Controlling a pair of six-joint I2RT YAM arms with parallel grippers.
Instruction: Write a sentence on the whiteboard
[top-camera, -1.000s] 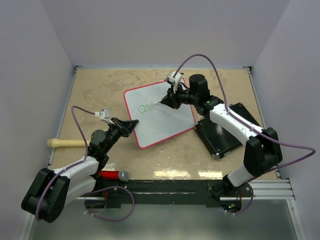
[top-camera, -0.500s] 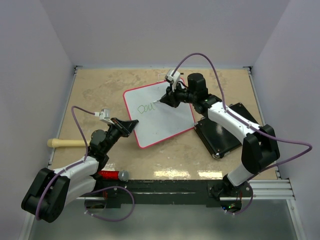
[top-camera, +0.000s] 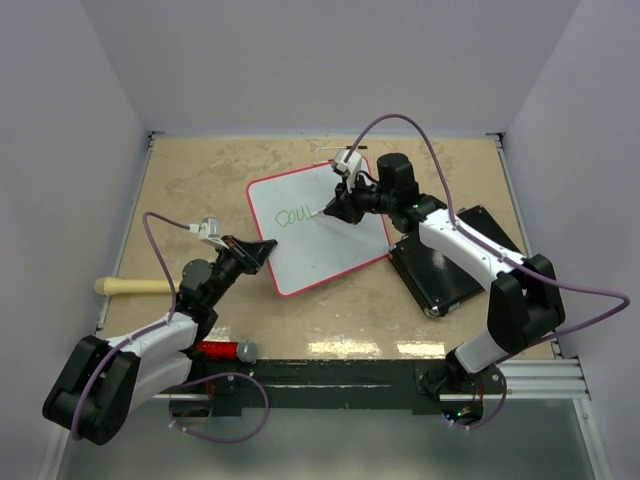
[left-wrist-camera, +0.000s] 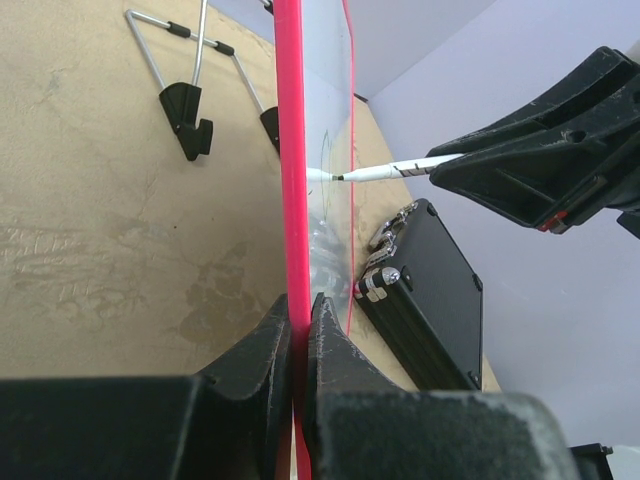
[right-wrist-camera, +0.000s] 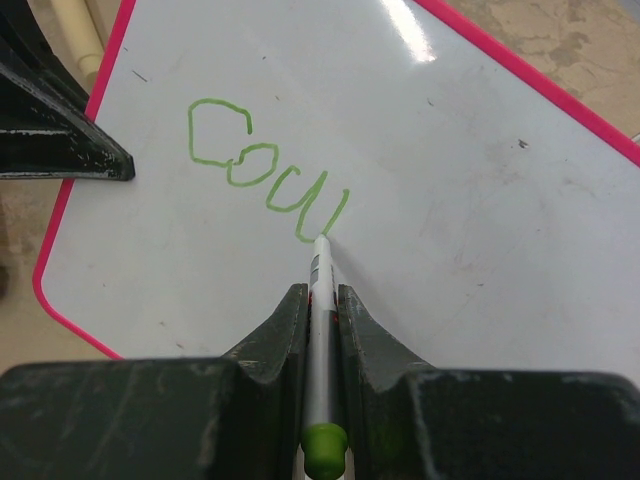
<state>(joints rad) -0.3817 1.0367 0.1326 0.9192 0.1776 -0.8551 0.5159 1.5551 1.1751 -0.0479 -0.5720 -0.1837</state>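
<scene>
Top external: my left gripper (top-camera: 267, 248) is pinched tight on the near-left rim of the whiteboard (top-camera: 325, 240). The board sits mid-table, just left of the black hard case. My right gripper (top-camera: 331, 207) is closed on a marker (right-wrist-camera: 319, 295), above the board's upper half.

Right wrist only: green lettering (right-wrist-camera: 265, 170) in 1 short row, with the marker tip touching the end of the last stroke.

Left wrist only: the board is seen edge-on with its red rim between my fingers. Its wire stand (left-wrist-camera: 190, 95), with black feet, is on the back side.
</scene>
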